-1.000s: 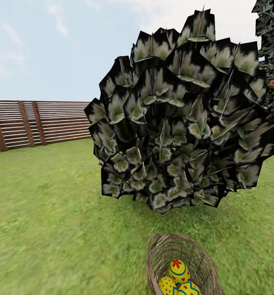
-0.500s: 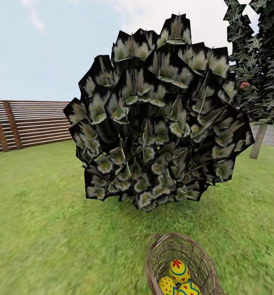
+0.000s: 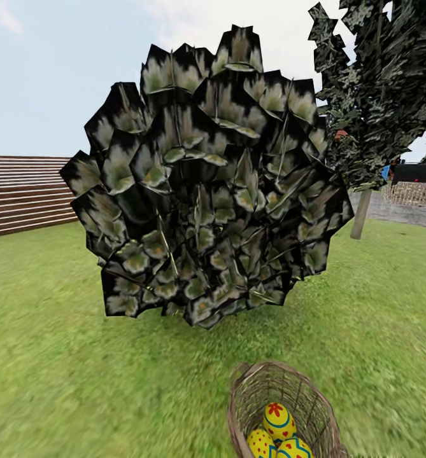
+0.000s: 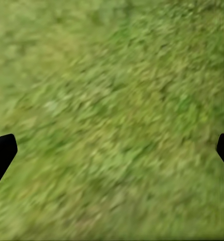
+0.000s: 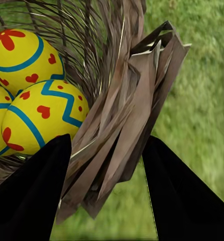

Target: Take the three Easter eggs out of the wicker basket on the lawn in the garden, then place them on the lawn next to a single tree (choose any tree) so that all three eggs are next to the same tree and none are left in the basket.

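head view: the whole picture has shifted left since the earlier frames, so the camera has turned right; the basket (image 3: 283, 410) is kept at 6 o'clock with the eggs (image 3: 279, 421) inside. a dark leafy bush (image 3: 206, 184) is seen at centre, a fence (image 3: 25, 194) at 9 o'clock, a tree (image 3: 378, 89) at 2 o'clock. open lawn (image 3: 79, 356) lies at 7 and 4 o'clock.

left wrist view: the left gripper (image 4: 112, 155) is spread wide over blurred grass, nothing between its fingers.

right wrist view: the right gripper (image 5: 107, 165) is clenched on the basket's rim; eggs lie just beside it.
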